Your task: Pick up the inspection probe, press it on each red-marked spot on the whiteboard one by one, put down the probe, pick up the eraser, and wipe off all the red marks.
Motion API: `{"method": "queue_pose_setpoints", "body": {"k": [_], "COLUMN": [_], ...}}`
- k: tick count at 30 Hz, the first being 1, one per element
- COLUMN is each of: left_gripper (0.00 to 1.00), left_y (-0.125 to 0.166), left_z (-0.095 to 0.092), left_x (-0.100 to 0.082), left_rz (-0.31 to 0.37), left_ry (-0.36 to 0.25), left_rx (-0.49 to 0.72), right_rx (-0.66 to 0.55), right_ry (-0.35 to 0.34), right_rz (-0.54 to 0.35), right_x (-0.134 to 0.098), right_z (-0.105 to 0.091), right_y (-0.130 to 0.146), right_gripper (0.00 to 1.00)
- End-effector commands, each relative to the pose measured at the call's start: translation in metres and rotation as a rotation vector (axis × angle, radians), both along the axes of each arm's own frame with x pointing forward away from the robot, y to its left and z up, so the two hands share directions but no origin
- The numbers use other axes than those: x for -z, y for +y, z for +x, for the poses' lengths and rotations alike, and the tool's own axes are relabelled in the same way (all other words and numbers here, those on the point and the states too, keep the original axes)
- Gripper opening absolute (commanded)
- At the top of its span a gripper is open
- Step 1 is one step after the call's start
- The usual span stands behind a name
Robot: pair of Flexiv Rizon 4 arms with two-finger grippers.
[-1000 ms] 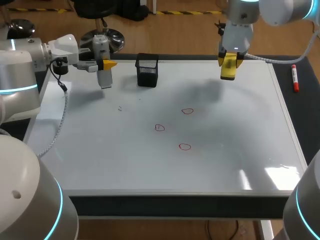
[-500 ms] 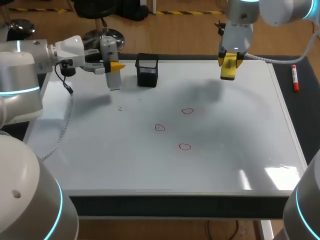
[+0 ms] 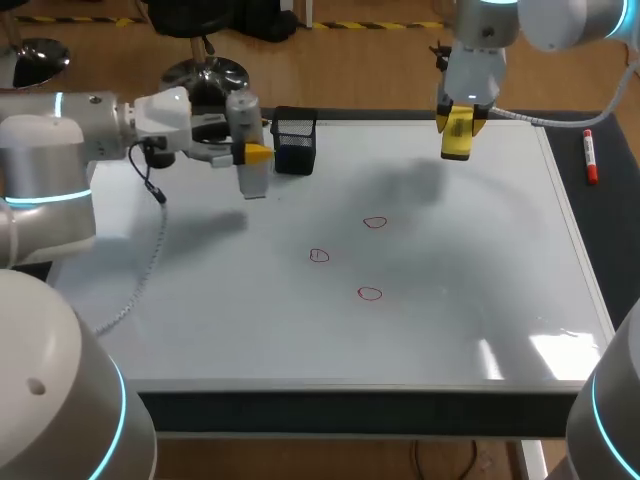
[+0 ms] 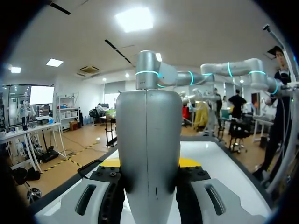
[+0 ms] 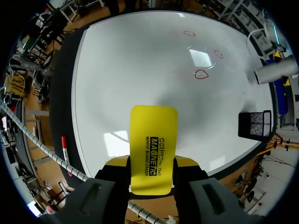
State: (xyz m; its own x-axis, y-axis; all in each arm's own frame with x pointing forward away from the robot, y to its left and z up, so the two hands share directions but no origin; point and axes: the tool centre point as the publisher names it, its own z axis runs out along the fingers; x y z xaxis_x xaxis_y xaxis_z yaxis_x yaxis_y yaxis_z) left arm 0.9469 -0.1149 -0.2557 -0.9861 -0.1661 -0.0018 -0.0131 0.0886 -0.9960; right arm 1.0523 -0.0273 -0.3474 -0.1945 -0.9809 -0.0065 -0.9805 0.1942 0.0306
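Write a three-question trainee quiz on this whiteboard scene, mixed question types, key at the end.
1. True or false: the right tool is shut on the yellow eraser.
2. How many red marks are on the whiteboard? A two, B three, C five.
3. Fill in: near the black mesh holder, the left tool grips the grey ____.

Key: 1 true. 2 B. 3 inspection probe.
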Motion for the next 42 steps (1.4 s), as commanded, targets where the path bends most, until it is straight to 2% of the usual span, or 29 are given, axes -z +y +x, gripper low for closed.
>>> {"method": "queue_pose_setpoints", "body": {"k": [1,7,18,30,42], "left_gripper": [0.00,0.00,0.00,0.00,0.00], "left_y": [-0.013,-0.033,-0.057,-0.067,-0.075], "left_z": [-0.003,-0.017,-0.032,-0.040,-0.057], "left_x": [0.001,0.003,0.015,0.033,0.034], "left_rz": [-0.003,0.007,0.005,-0.015,-0.027], "left_ry": [0.006,0.010,0.034,0.040,0.049], "left_rx": [0.018,0.069,0.140,0.188,0.240], "right_rx": [-0.002,-0.002,-0.002,-0.002,-0.002], "right_ry": [-0.003,-0.003,-0.003,-0.003,-0.003], "right_rz": [-0.003,-0.003,-0.003,-0.003,-0.003], "right_x": [-0.001,-0.001,-0.001,-0.001,-0.001], "right_z": [0.000,0.000,0.000,0.000,0.000], "right_y": [-0.001,-0.001,-0.001,-0.001,-0.001], "right_gripper": [0.00,0.00,0.00,0.00,0.00]}}
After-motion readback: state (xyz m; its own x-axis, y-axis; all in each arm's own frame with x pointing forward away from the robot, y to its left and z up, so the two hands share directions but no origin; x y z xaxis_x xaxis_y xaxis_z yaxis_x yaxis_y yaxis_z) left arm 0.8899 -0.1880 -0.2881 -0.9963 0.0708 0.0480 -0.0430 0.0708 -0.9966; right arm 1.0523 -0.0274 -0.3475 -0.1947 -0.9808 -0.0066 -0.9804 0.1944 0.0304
